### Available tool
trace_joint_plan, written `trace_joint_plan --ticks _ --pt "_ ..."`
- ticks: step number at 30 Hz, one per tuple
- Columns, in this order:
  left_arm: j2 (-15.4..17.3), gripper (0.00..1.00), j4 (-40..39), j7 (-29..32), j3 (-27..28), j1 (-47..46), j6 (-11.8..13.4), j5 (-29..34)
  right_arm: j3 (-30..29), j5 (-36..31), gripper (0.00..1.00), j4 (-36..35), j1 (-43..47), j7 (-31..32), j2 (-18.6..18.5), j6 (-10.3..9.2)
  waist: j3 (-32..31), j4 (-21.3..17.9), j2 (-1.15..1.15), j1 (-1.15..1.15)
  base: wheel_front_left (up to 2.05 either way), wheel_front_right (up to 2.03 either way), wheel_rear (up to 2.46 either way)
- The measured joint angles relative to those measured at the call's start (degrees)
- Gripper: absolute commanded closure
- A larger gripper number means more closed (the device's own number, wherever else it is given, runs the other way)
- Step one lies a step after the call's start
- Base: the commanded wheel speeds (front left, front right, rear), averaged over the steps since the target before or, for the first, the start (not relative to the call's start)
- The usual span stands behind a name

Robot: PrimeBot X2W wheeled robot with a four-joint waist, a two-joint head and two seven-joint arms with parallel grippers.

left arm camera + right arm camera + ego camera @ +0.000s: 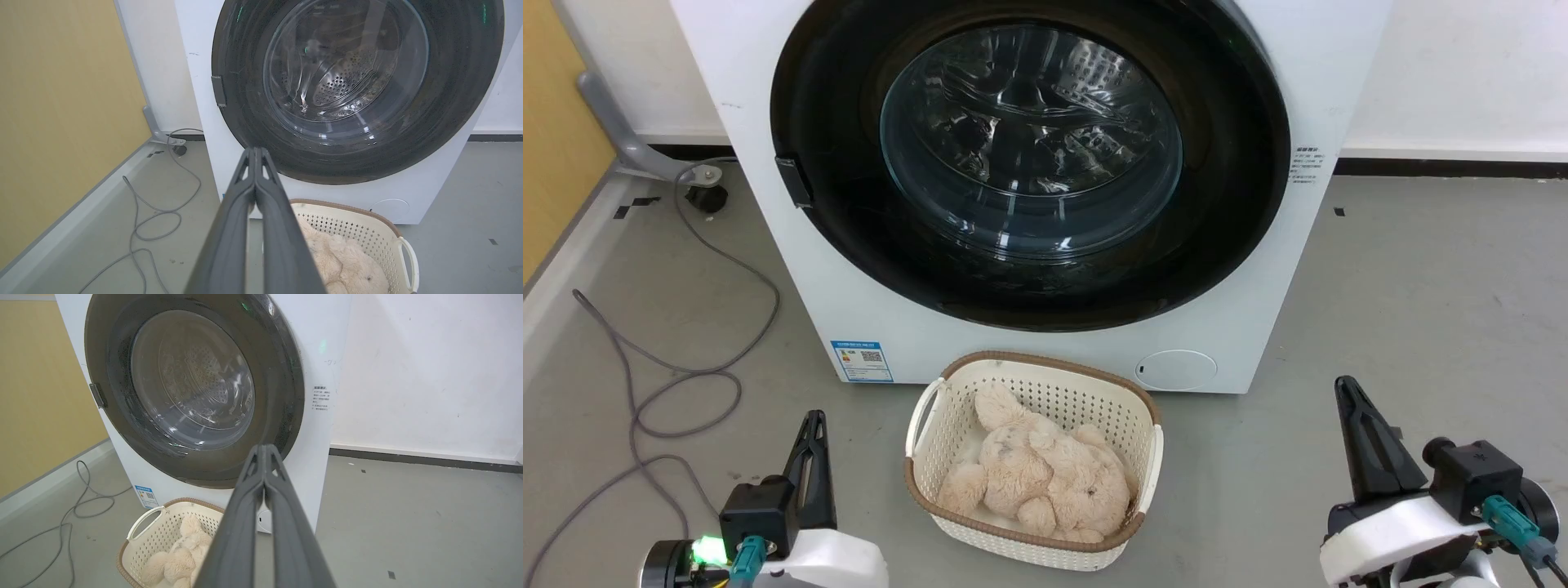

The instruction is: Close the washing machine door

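The washing machine door (849, 188), a big glossy black disc with a clear glass bowl window (1031, 139), lies flat against the white machine front (792, 310). It shows the same way in the left wrist view, door (453, 102), and in the right wrist view, door (282, 375). My left gripper (813, 425) rests low at the lower left, shut and holding nothing, fingertips (255, 153) touching. At the lower right my right gripper (1346, 392) is shut too, fingertips (264, 451) together. Both hang well short of the door.
A cream laundry basket (1045, 376) with a beige plush toy (1045, 478) stands on the grey floor right before the machine, between my arms. A grey cable (686, 367) loops over the floor at the left, near a yellow wall panel (556, 122).
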Motion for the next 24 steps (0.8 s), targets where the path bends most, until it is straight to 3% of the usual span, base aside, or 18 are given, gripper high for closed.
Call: trace_joint_plan --ticks 24 --pt "-0.45 1.00 -1.12 2.87 0.20 -0.01 -1.44 0.47 -0.03 -1.49 1.00 -1.59 0.31 2.92 0.00 0.00 -0.05 0.33 0.00 0.01 0.00 0.00 0.00"
